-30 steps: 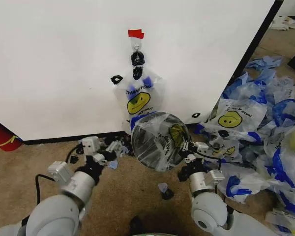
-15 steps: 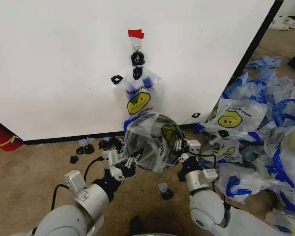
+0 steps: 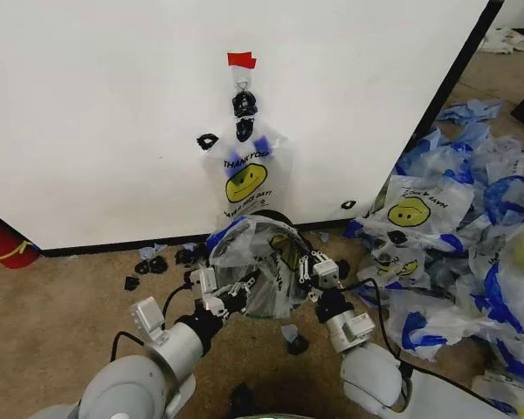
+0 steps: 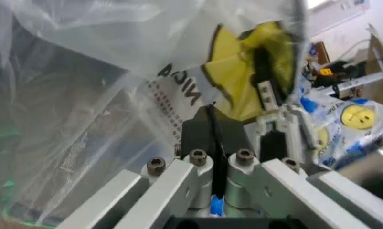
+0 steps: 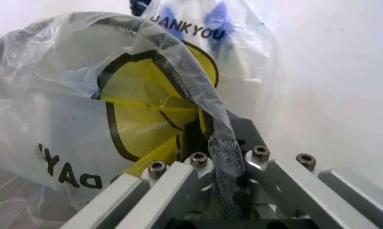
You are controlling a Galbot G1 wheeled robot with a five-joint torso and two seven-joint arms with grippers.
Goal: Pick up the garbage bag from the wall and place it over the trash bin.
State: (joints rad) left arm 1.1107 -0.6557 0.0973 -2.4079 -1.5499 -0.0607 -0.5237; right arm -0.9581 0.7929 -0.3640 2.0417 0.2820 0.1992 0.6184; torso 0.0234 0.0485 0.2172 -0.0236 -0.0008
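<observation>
Evidently the right end effector clamped on the garbage bag (image 3: 258, 262), seemingly over the trash bin (image 3: 271, 215).

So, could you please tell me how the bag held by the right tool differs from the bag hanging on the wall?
The held garbage bag is spread open and crumpled; the hanging bag lies flat. The held one is pinched by the right tool; the hanging one dangles from the hook. Both show yellow smiley prints.
</observation>
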